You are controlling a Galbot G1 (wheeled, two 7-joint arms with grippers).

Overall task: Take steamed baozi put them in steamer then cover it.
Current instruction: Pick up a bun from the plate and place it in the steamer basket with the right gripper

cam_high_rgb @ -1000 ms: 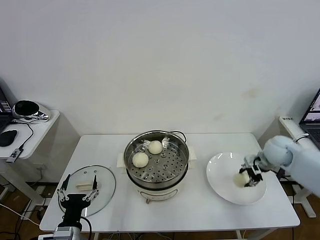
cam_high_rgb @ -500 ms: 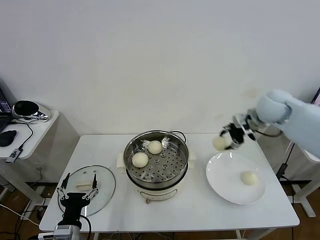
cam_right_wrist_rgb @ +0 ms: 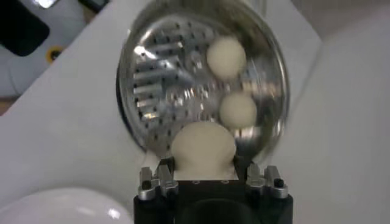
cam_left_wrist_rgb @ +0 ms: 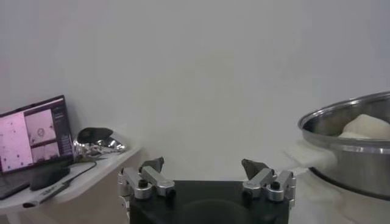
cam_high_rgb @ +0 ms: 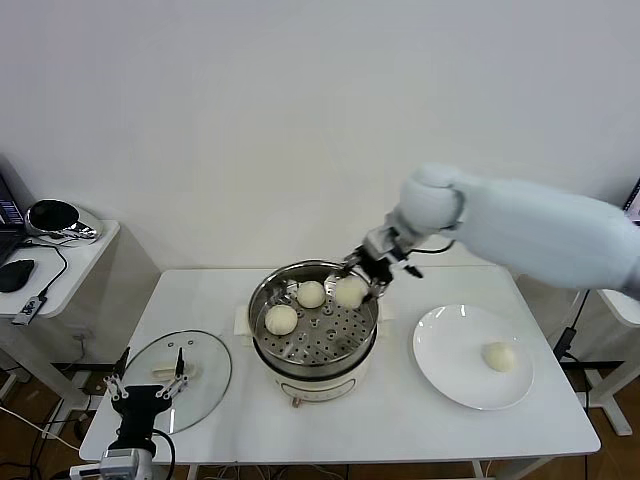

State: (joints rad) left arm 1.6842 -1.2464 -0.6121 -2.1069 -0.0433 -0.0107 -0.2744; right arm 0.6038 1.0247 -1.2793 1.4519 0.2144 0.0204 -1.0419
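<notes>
Head view: right gripper [cam_high_rgb: 362, 276] is over the back-right rim of the steamer [cam_high_rgb: 262, 312], fingers clamped on a steamed baozi [cam_high_rgb: 349, 291] that hangs just above the perforated tray. Right arm reaches in from the right side, across the counter [cam_high_rgb: 400, 410].

Two more baozi already sit on the tray: one toward the back [cam_high_rgb: 311, 294], one on the robot's left side [cam_high_rgb: 281, 319]. They're close together but apart. A 4th baozi [cam_high_rgb: 498, 356] lies alone on the white plate [cam_high_rgb: 445, 370], on the counter to the right of the steamer, well apart from it.

Cover [cam_high_rgb: 205, 377] lies flat on the counter, front-left of the steamer, handle [cam_high_rgb: 163, 373] up. Left gripper [cam_high_rgb: 146, 387] sits at the cover's near edge w/ fingers spread wide, nothing btwn them.

Right wrist view: held baozi [cam_right_wrist_rgb: 203, 148] fills the gap btwn the fingers [cam_right_wrist_rgb: 159, 176], pressed on both sides; below it the steamer [cam_right_wrist_rgb: 125, 91] w/ tray and the other two buns [cam_right_wrist_rgb: 226, 56] [cam_right_wrist_rgb: 237, 109].

Left wrist view: left gripper [cam_left_wrist_rgb: 203, 170] fingers parted, empty; steamer wall [cam_left_wrist_rgb: 341, 146] off to one side w/ a bun top [cam_left_wrist_rgb: 366, 126] showing over the rim. Side table w/ a laptop [cam_left_wrist_rgb: 32, 132] farther off.
</notes>
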